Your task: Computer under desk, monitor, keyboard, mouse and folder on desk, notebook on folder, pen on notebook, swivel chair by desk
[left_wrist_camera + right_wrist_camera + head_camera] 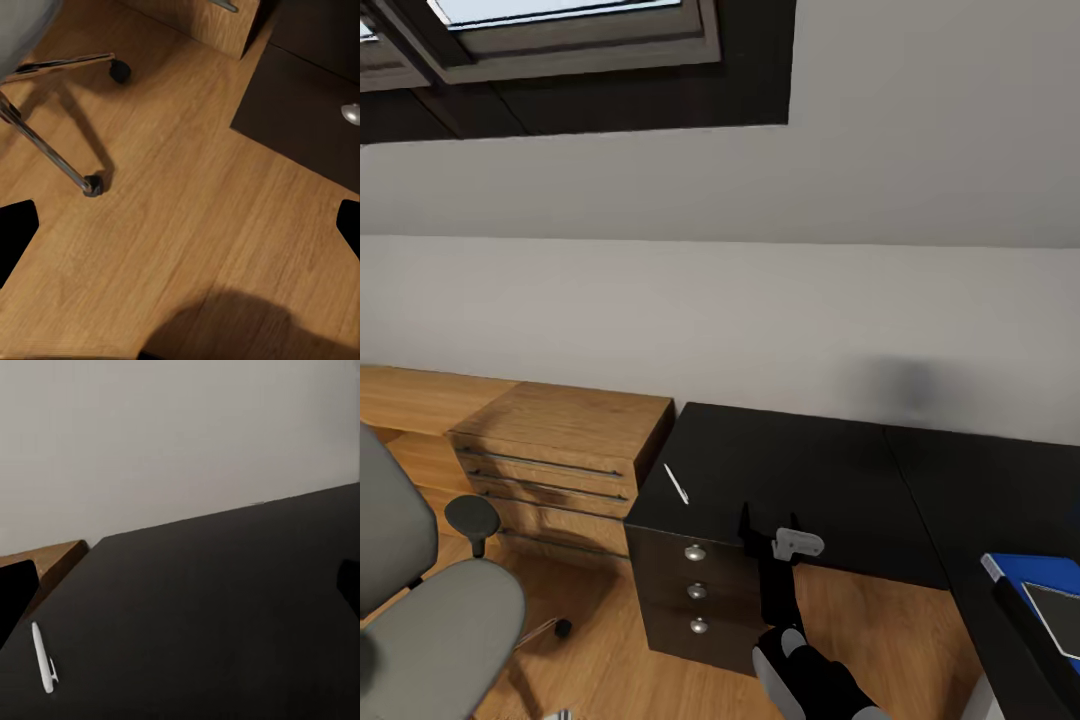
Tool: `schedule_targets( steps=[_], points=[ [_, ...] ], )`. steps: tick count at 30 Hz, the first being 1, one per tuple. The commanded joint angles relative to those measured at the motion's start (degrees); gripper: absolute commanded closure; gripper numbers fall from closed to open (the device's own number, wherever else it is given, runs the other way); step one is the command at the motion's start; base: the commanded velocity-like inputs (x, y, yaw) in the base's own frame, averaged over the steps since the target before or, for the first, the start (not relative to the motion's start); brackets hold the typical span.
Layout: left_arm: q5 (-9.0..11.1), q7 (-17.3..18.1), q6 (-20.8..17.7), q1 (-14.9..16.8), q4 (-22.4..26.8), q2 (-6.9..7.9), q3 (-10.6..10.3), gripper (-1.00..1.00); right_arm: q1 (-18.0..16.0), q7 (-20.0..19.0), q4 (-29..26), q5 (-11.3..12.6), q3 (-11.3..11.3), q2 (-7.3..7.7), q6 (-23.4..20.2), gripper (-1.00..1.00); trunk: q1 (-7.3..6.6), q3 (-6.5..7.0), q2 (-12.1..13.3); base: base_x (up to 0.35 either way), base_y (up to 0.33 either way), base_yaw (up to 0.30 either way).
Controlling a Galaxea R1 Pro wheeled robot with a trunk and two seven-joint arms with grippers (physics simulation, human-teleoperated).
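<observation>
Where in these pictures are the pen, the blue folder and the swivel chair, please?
pen (676, 483): head view, middle of its white shaft, on the desk top.
folder (1025, 573): head view, bare blue cover near its corner.
swivel chair (445, 625): head view, grey seat cushion.

One arm (800, 650) shows glossy black links with pale grey joint covers, ending in a black-fingered pincer (755, 530) with a grey bracket

On my screens: glossy black bench (810, 480), white pen (676, 483), bright blue folder (1028, 580), grey swivel chair (430, 620), honey-wood floor (195, 225).
</observation>
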State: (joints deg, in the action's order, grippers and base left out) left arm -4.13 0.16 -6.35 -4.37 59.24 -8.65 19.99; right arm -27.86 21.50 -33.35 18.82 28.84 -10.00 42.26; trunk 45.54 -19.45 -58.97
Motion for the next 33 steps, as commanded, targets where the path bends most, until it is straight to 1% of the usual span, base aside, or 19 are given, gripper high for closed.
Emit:
schedule_targets(
  steps=[1, 5, 8, 18, 25, 26, 27, 28, 30, 33],
  points=[
    [-0.44, 0.02, -0.33, -0.02, 0.17, -0.07, 0.08, -1.0, -0.09, 0.51, 0.85, -0.59, 0.34, 0.0, 0.19, -1.0, 0.01, -0.06, -0.04, 0.005, 0.0, 0.279],
    [-0.44, 0.02, -0.32, -0.02, 0.17, -0.07, 0.05, -1.0, -0.09, 0.78, 1.74, -2.78, 0.34, 0.0, 0.19, -1.0, 0.01, -0.06, -0.04, 0.002, 0.0, 0.281],
    [-0.44, 0.03, -0.32, -0.02, 0.17, -0.12, 0.0, -1.0, -0.09, 1.31, 1.95, -3.59, 0.34, 0.0, 0.15, -1.0, 0.01, -0.06, -0.04, 0.0, 0.0, 0.281],
    [-0.61, 0.02, -0.33, -0.02, 0.14, -0.22, -0.04, -1.0, -0.09, 1.54, 2.06, -3.96, 0.34, 0.0, -0.01, -1.0, 0.01, -0.51, -0.04, 0.0, 0.0, 0.231],
    [-0.76, 0.05, 0.11, -0.02, 0.0, -0.34, -0.59, -1.0, -0.09, 1.55, 2.06, -3.97, 0.34, 0.0, 0.1, -1.0, 0.01, -0.69, -0.04, 0.0, 0.0, 0.061],
    [-0.8, 0.07, 0.7, -0.02, -0.02, -0.37, -0.68, -1.0, -0.09, 1.57, 2.04, -3.97, 0.34, 0.0, 0.1, -1.0, 0.01, -0.69, -0.04, 0.0, 0.0, 0.006],
    [-0.87, 0.05, 5.15, -0.02, -1.3, -0.4, -2.03, -1.0, -0.09, 1.57, 1.98, -4.0, 0.34, 0.0, 0.17, -1.0, 0.01, -0.69, -0.04, 0.0, 0.0, 0.0],
    [-0.87, 0.03, 6.42, -0.04, -1.66, -0.4, -2.3, -1.0, -0.09, 1.56, 1.98, -4.0, 0.34, 0.0, 0.18, -1.0, 0.01, -0.69, -0.04, 0.0, 0.0, 0.0],
    [-0.88, 0.02, 7.46, -0.02, -1.93, -0.4, -2.52, -1.0, -0.09, 1.53, 1.97, -4.03, 0.34, 0.0, 0.17, -1.0, 0.01, -0.69, -0.04, 0.005, 0.0, 0.0],
    [-0.88, 0.02, 7.69, -0.02, -1.99, -0.41, -2.56, -1.0, -0.09, 1.53, 2.02, -4.04, 0.34, 0.0, 0.13, -1.0, 0.01, -0.69, -0.04, 0.101, 0.0, 0.0]
  ],
)
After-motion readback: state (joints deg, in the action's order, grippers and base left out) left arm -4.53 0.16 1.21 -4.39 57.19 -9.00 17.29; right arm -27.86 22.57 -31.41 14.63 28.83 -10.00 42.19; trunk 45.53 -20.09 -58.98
